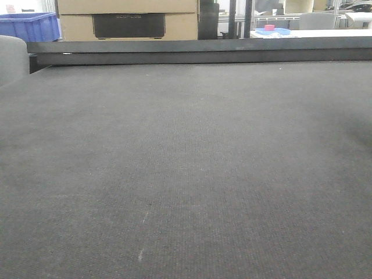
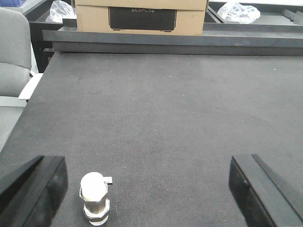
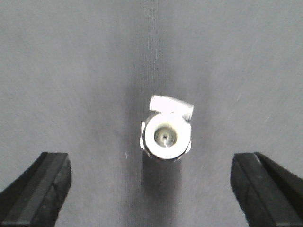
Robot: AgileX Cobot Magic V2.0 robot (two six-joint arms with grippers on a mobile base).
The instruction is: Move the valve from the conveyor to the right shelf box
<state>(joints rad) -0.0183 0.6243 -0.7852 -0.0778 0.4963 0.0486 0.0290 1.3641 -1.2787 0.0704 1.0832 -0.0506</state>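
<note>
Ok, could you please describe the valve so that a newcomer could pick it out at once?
Find the wide dark grey conveyor with a cardboard box behind its far rail. On its near part, close to one finger of the open left claw, stands the valve. It is small and upright, a silvery body with a rounded white top, the only pale thing on the dark belt.

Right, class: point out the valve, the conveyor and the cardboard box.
valve (image 3: 165, 136): right wrist view, on its round white top.
conveyor (image 1: 186, 174): front view, on the bare belt's middle.
cardboard box (image 2: 92, 19): left wrist view, on its tan front face.
</note>
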